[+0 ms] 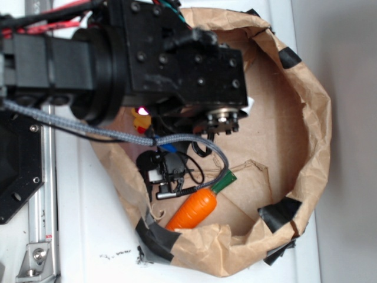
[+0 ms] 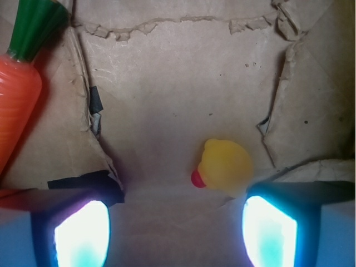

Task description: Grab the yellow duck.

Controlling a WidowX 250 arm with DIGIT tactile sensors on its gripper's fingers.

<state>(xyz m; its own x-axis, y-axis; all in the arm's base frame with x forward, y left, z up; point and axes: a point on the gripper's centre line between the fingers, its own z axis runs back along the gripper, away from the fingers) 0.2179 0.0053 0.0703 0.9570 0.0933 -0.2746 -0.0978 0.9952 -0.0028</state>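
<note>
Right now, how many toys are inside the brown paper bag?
2: small yellow rubber duck just ahead of the gripper, near one finger; orange plastic carrot by the rim. The arm may hide others.

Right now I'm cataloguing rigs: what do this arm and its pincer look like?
The arm is boxy matte black with visible screws. A grey braided cable runs along it, with red wires near the top. The pincer has dark fingers whose pads glow pale cyan.
</note>
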